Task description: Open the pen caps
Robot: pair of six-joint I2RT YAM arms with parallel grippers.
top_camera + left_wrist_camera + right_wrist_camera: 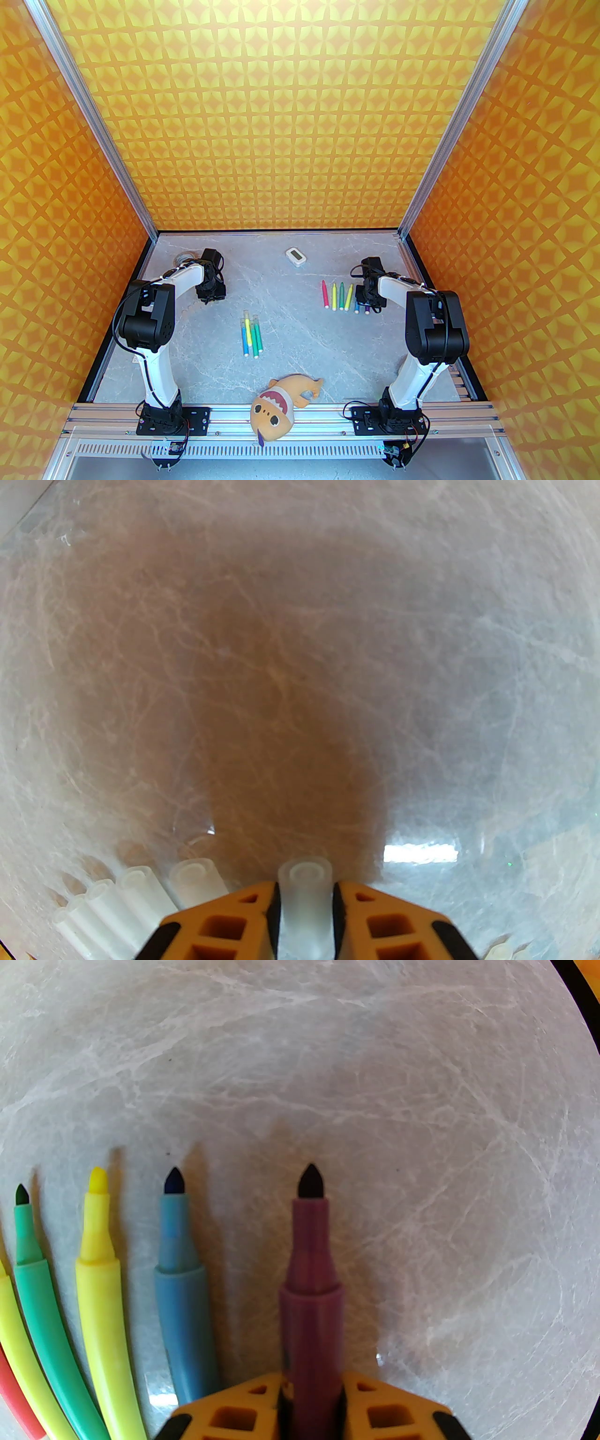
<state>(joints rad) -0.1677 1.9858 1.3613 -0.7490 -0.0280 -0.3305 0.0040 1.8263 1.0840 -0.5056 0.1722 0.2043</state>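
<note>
Left gripper [305, 890] fingers clamp one pen cap [304, 873] close to the table [328, 667], loose caps [140, 888] lying alongside; right gripper [311, 1382] fingers clamp the uncapped purple pen [311, 1264] beside other uncapped pens [180, 1297].

Table [211, 365] mostly bare; plush toy [274, 408] crowds the near edge.

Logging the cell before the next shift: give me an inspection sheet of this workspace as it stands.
Surface: grey marbled table, no spills seen.
Job's things: uncapped pens in a row at right; capped pens at centre; loose pen caps in a row at left.
Clutter: plush toy at the near edge; white timer at the far side.
Grippers: left gripper closed on a cap; right gripper closed on the purple pen.
Cables: black leads run along both arms.
Surroundings: orange patterned walls.
</note>
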